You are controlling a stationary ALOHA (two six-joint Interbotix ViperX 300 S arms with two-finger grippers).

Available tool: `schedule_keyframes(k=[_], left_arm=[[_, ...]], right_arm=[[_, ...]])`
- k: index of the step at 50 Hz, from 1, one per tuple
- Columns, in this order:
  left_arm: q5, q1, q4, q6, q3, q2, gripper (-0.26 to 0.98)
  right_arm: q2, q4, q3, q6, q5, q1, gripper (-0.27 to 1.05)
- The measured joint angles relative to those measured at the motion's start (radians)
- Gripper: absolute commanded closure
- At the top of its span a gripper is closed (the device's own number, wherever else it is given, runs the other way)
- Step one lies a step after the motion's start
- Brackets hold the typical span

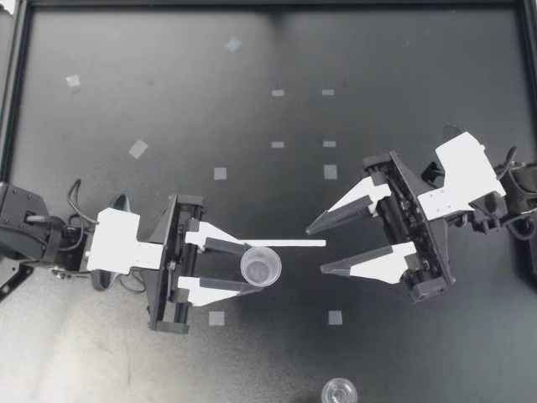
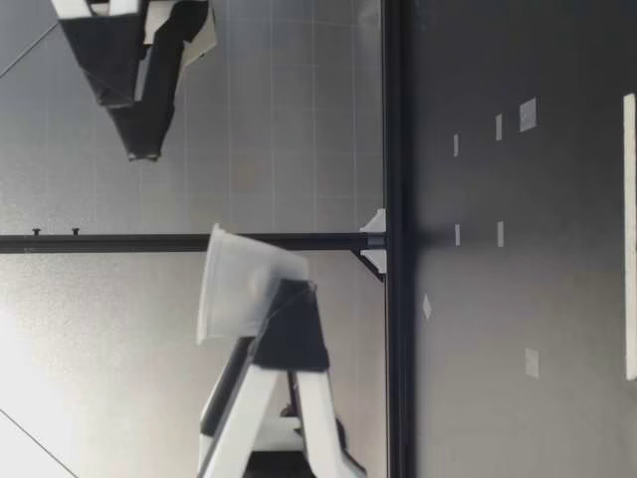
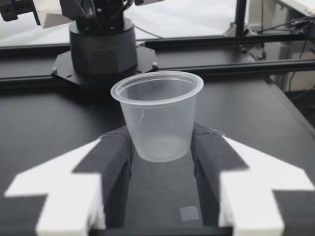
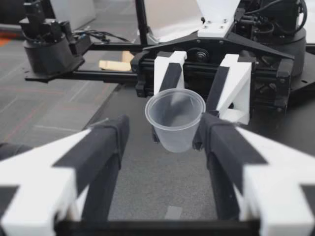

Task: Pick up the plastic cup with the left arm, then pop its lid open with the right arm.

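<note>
- While our left gripper (image 1: 252,269) clamps the clear plastic cup (image 1: 260,267), both dark pads (image 3: 115,160) press its lower wall from opposite sides, and the cup's mouth faces up.
- Low view: we see the cup held clear above the black table (image 1: 168,50), not touching it.
- Our right gripper (image 1: 316,250) stands wide and holds nothing; its fingertips point at the cup and end near it, without touching it.
- Right wrist view: the cup sits ahead of the spread fingers, in line with their gap.
- Lying flat on the table, a thin white strip (image 1: 289,243) runs between the two grippers.
- A second clear round container (image 1: 339,391) rests at the table's edge, well apart from both grippers.
- Grey tape squares (image 1: 220,174) dot the table.
</note>
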Motion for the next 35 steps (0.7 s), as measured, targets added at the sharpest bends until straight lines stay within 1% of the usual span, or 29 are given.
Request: schedule_keyframes(k=[28,35], left_arm=[[0.000,0.002,0.000,-0.002,0.000,0.000,0.62],[0.018,0.002,0.000,-0.002,-0.002,0.002,0.62]], right_arm=[[0.011,0.002,0.000,0.003,-0.002,0.000,0.17],[0.011,0.003,0.000,0.003,-0.008,0.000,0.17]])
